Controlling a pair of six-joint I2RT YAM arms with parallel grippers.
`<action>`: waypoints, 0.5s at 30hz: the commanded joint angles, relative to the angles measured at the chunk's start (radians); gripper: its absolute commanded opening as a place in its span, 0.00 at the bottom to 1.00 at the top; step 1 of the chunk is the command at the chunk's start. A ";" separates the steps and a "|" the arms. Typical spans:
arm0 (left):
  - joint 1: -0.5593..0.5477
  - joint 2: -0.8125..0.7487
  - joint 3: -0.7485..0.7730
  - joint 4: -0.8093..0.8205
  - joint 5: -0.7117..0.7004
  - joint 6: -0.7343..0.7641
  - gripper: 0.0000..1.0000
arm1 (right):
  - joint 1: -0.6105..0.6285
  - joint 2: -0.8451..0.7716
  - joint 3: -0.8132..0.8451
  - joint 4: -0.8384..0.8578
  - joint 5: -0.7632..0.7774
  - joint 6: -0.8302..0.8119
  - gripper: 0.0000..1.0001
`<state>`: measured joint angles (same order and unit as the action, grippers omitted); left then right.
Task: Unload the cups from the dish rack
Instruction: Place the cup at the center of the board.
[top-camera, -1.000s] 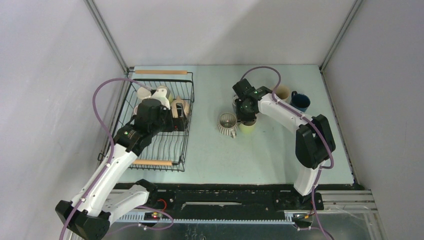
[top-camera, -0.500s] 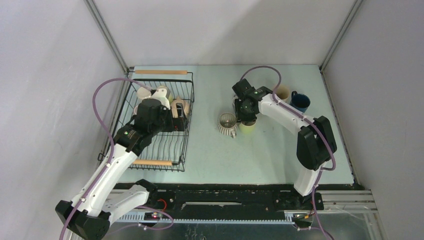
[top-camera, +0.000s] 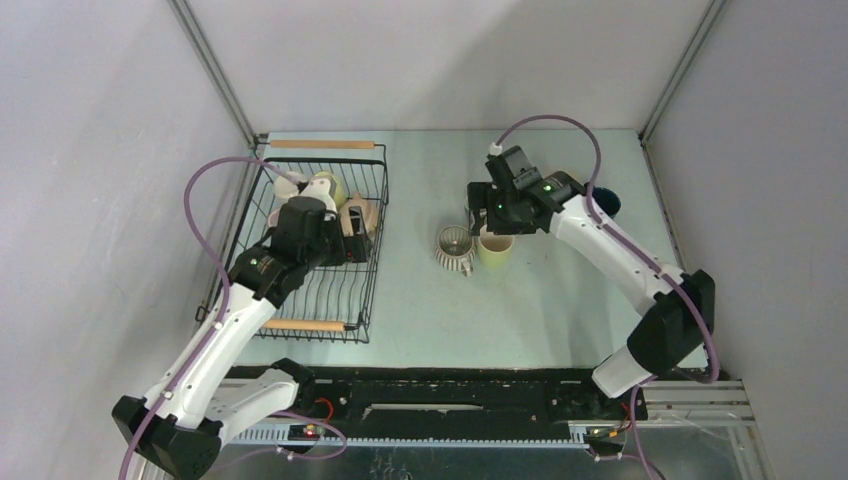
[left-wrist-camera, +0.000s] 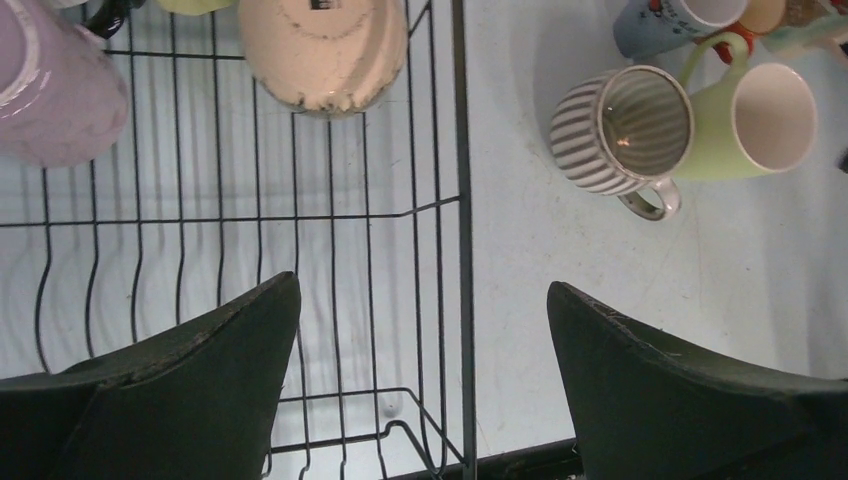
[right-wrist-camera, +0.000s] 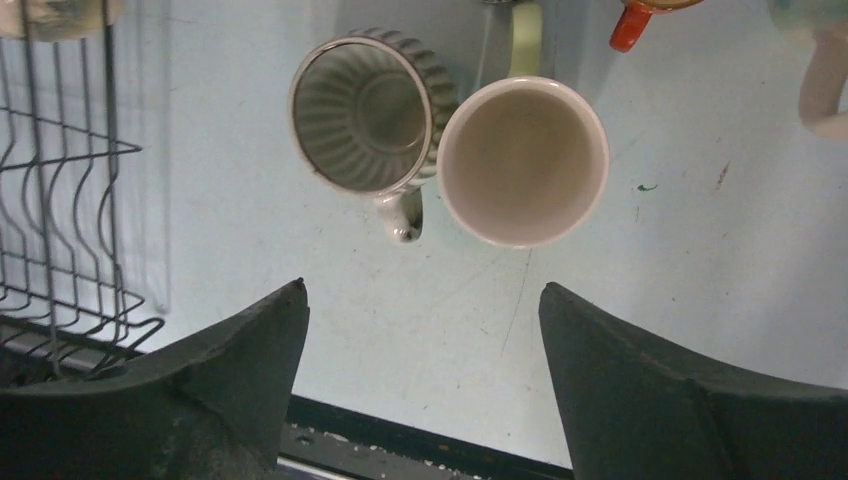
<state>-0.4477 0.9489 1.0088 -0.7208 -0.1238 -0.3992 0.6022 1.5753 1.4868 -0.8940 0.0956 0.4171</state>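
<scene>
Looking down through the left gripper (left-wrist-camera: 422, 290), spread wide and empty, onto the right wall of the dish rack (left-wrist-camera: 462, 200). Inside it, a cream cup (left-wrist-camera: 322, 50) cut off at the top edge and a pinkish cup (left-wrist-camera: 45, 95) half out of frame. Under the right gripper (right-wrist-camera: 422, 290), likewise splayed and holding nothing: ribbed cup (right-wrist-camera: 365, 110) touching pale green cup (right-wrist-camera: 523, 160), mouths up on the table (right-wrist-camera: 650, 300). From above, only a sliver of a dark blue cup (top-camera: 610, 205) behind the right arm.

Glossy ribbed cup (right-wrist-camera: 365, 110), black wire rack (left-wrist-camera: 461, 200)
</scene>
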 joint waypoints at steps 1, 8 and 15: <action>0.001 0.014 0.101 -0.057 -0.125 -0.066 1.00 | 0.018 -0.099 0.022 0.006 -0.005 -0.011 0.93; 0.091 0.072 0.149 -0.132 -0.235 -0.182 1.00 | 0.021 -0.191 -0.040 0.052 -0.045 -0.037 0.97; 0.238 0.198 0.211 -0.172 -0.331 -0.236 1.00 | 0.016 -0.234 -0.093 0.095 -0.085 -0.052 0.98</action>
<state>-0.2760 1.0870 1.1271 -0.8646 -0.3550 -0.5808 0.6174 1.3750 1.4162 -0.8474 0.0399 0.3939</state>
